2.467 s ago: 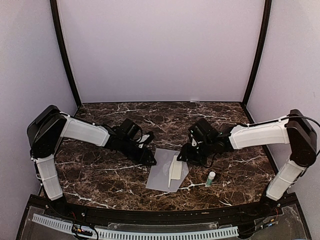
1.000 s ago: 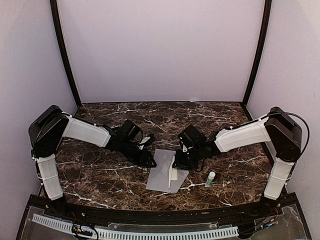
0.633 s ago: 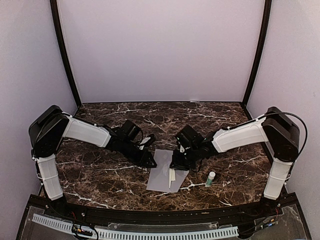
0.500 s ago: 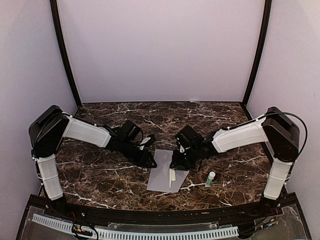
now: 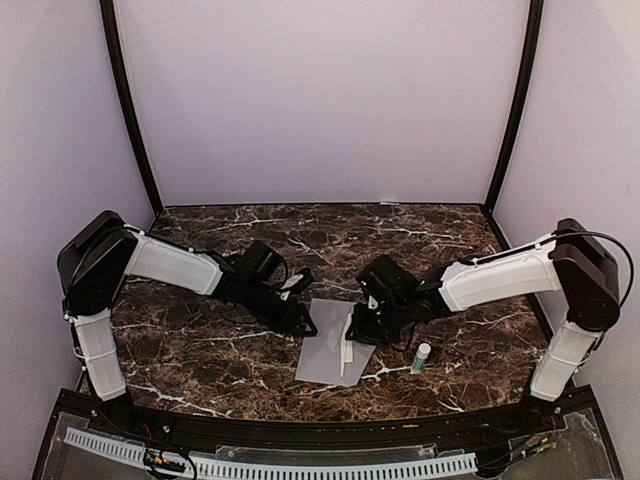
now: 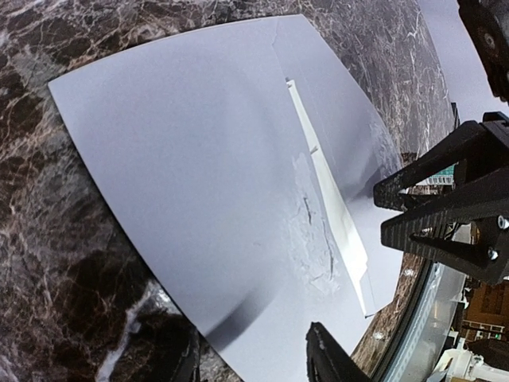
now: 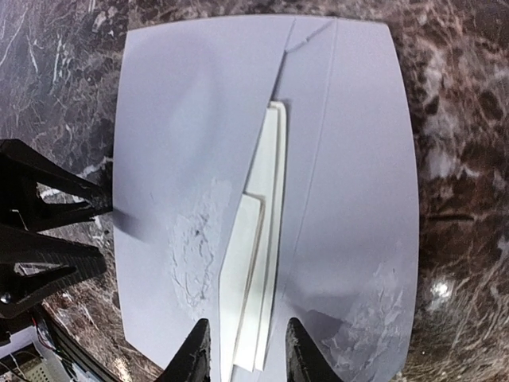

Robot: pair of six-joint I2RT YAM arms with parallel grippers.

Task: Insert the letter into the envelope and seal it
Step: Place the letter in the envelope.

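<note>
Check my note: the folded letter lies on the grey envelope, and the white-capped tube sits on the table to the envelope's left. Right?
Not quite. The white-capped tube sits on the table to the right of the envelope, near the right arm; the top external view shows it. The folded letter does lie on the envelope.

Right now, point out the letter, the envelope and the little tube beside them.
letter [image 7: 256, 259], right wrist view, middle of the folded strip.
envelope [image 7: 183, 115], right wrist view, bare grey face beside the letter.
little tube [image 5: 421, 358], top view, its middle.
</note>
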